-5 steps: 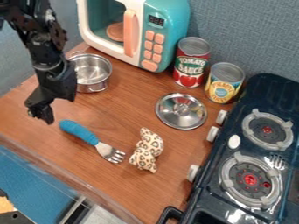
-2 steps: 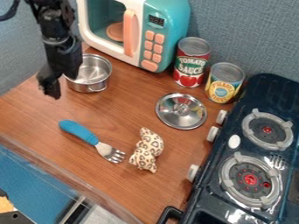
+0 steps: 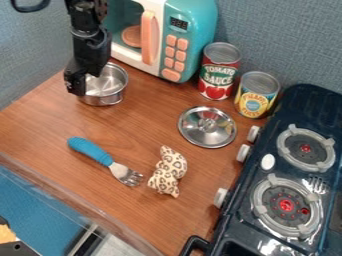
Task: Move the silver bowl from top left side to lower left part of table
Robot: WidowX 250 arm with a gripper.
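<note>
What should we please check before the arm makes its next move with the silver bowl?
1. Silver bowl upright at the table's upper left: ok.
2. Gripper lined up with the bowl: ok, it is at the bowl's left rim.
3. Firm grip on the rim: cannot tell.
4. Lid off the bowl: ok, it lies apart, to the right.
5. Fork out of the way: not ok, its blue handle points into the left part of the table, so a path beside it would probably be safer.
</note>
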